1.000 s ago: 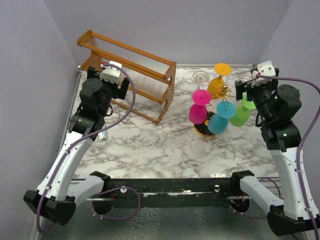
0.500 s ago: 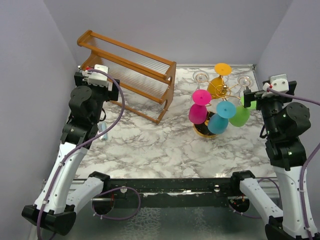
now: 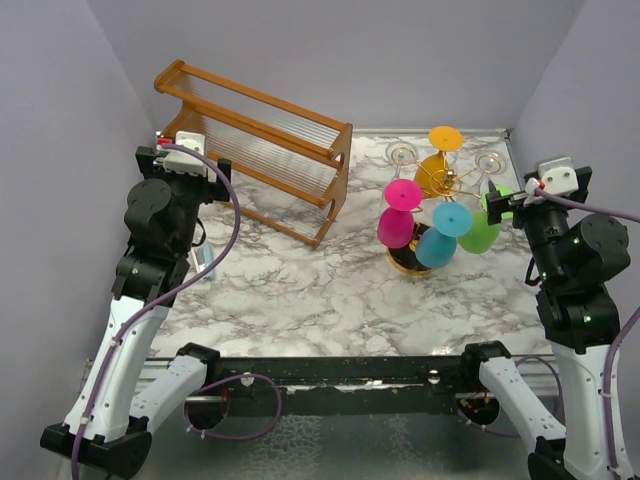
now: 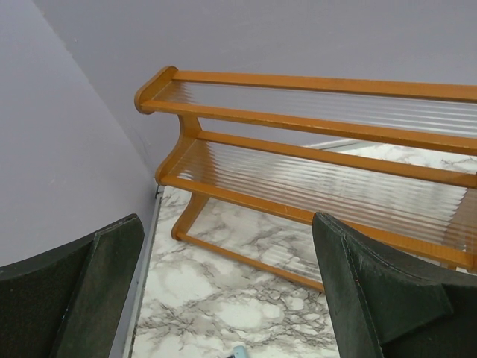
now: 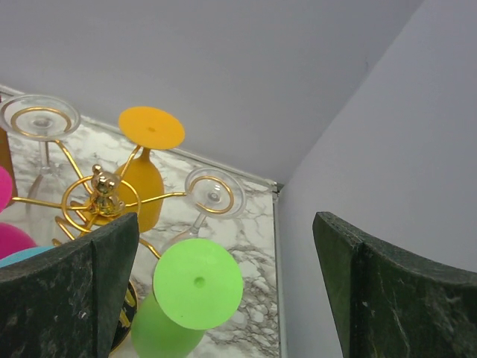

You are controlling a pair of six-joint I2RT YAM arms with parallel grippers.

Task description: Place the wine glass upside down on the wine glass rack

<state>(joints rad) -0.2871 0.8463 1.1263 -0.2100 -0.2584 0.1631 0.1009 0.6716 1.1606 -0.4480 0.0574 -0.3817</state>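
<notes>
The clear stemmed wine glass [image 3: 489,163] is seen hung bowl-down, stem upright, on the far-right loop of the gold wire tree-shaped rack [image 3: 447,182], which stands on the marble-patterned bench [image 3: 330,290] among coloured glasses. The right gripper [image 3: 498,203], much the nearer, is poised just right of the rack and held level, its jaws spread wide and empty. The left gripper [image 4: 227,287] is raised well left of the rack, facing the brown slatted wooden shelf [image 4: 320,149], jaws likewise parted around nothing.

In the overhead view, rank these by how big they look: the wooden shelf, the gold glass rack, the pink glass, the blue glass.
1. wooden shelf
2. gold glass rack
3. pink glass and blue glass: about alike, unranked
</notes>
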